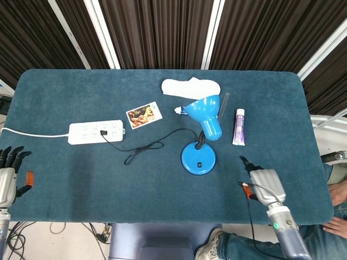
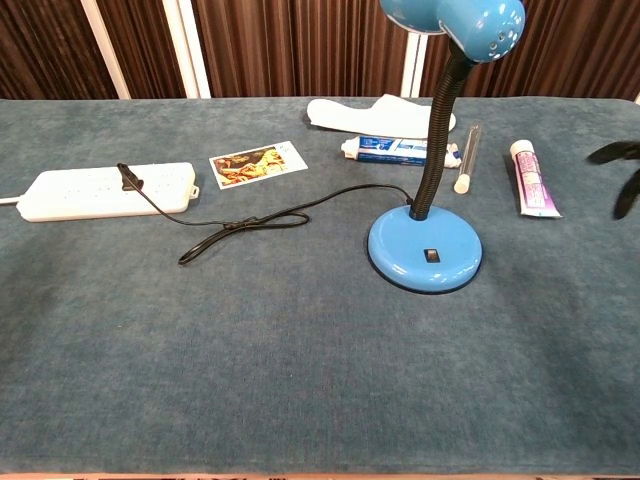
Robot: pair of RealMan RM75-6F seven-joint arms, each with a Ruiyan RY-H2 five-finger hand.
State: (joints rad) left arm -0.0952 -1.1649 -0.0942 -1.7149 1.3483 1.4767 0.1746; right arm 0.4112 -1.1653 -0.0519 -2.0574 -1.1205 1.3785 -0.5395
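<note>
Right hand (image 1: 265, 184) over the table (image 1: 65, 179) near its front edge, at about 4 o'clock from the lamp (image 1: 199, 158) base and apart from it. It holds nothing; dark fingertips (image 2: 625, 170) spread, seen at the chest view's right edge. Left hand (image 1: 7, 172) over the table's left front corner, fingers apart and pointing up, released, empty.

Lamp stands upright mid-table, blue round base, shade bent toward 12 o'clock. Its black cord (image 1: 142, 147) runs toward 9 o'clock to the power strip (image 1: 96, 131). Photo card (image 1: 144, 115) at 11 o'clock from the base; purple tube (image 1: 239, 127) at 2 o'clock.
</note>
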